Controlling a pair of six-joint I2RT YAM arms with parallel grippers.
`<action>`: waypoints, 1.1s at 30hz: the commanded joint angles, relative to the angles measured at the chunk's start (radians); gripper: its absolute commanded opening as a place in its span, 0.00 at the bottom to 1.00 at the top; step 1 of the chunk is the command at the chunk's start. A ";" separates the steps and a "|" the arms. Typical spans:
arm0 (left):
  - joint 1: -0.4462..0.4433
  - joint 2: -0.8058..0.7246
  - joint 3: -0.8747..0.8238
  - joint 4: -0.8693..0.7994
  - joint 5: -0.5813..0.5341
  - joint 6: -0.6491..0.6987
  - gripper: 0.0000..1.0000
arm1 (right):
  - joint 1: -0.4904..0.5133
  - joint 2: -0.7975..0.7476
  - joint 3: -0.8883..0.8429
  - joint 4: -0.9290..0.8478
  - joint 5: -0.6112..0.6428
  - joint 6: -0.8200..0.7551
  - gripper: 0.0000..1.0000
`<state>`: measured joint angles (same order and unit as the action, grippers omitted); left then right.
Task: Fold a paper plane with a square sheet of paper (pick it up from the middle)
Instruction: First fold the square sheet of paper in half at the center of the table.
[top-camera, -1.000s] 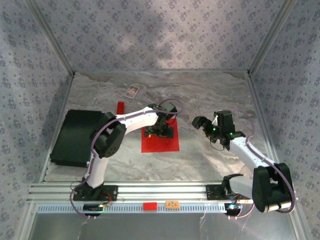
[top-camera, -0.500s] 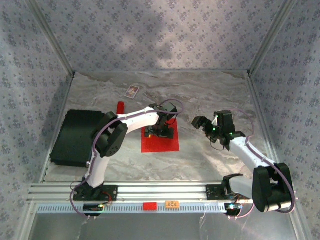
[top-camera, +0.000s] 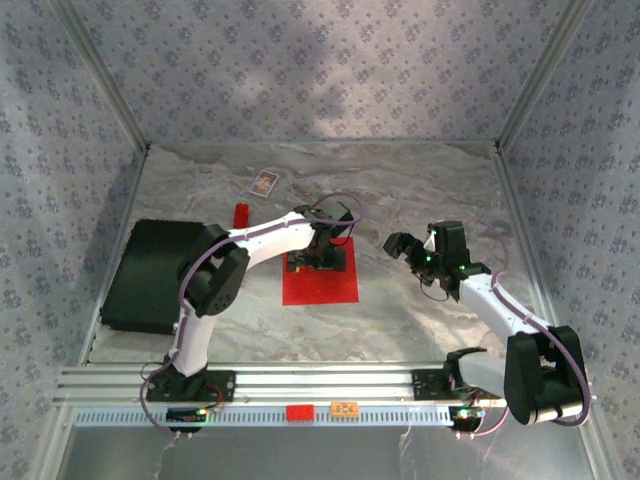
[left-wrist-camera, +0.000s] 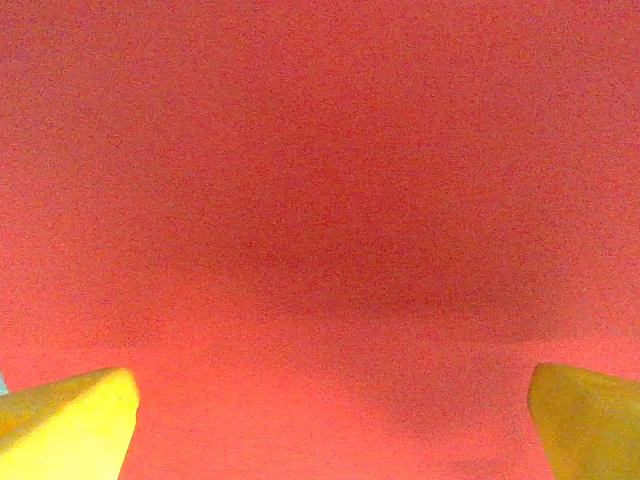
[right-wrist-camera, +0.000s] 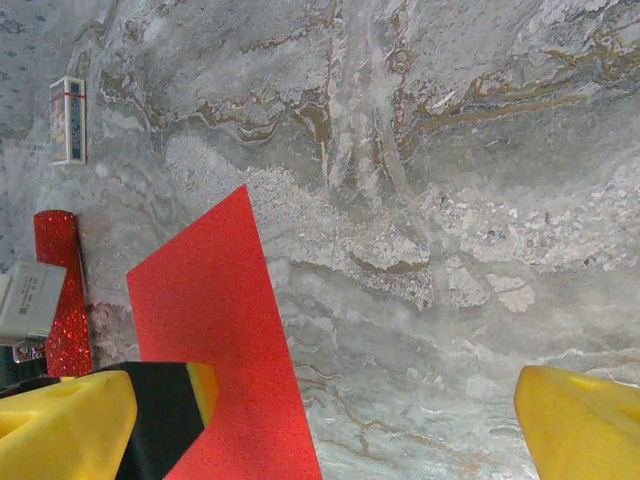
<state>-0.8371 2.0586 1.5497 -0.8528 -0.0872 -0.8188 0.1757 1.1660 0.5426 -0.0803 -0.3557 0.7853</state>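
We look down on a grey marbled tabletop (top-camera: 430, 180) boxed in by pale patterned walls (top-camera: 300, 70), with an aluminium rail (top-camera: 320, 378) along its near edge. The square sheet of paper (top-camera: 335, 290) lies flat near the middle. The left gripper (top-camera: 322, 262) sits low over its far part, spread wide and empty. The right gripper (top-camera: 400, 246), equally wide and empty, hangs over bare marble beside the sheet. A black pad (top-camera: 150, 275), red stick (top-camera: 240, 215) and small card (top-camera: 264, 182) lie to the left.

White arm links (top-camera: 270, 235), black joints (top-camera: 540, 375), purple cables (top-camera: 186, 283); yellow tool fingertips (right-wrist-camera: 60, 430).
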 joint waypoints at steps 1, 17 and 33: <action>0.008 -0.022 0.005 -0.020 -0.023 -0.039 0.99 | 0.006 0.010 0.027 -0.019 -0.003 -0.016 0.99; 0.006 0.048 0.064 -0.032 -0.008 -0.074 1.00 | 0.007 0.013 0.026 -0.016 0.000 -0.018 0.99; -0.003 0.144 0.079 -0.045 0.005 -0.085 1.00 | 0.002 0.021 0.026 -0.016 -0.003 -0.019 0.99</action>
<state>-0.8322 2.1475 1.6276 -0.8654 -0.0906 -0.8921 0.1757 1.1812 0.5434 -0.0803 -0.3557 0.7849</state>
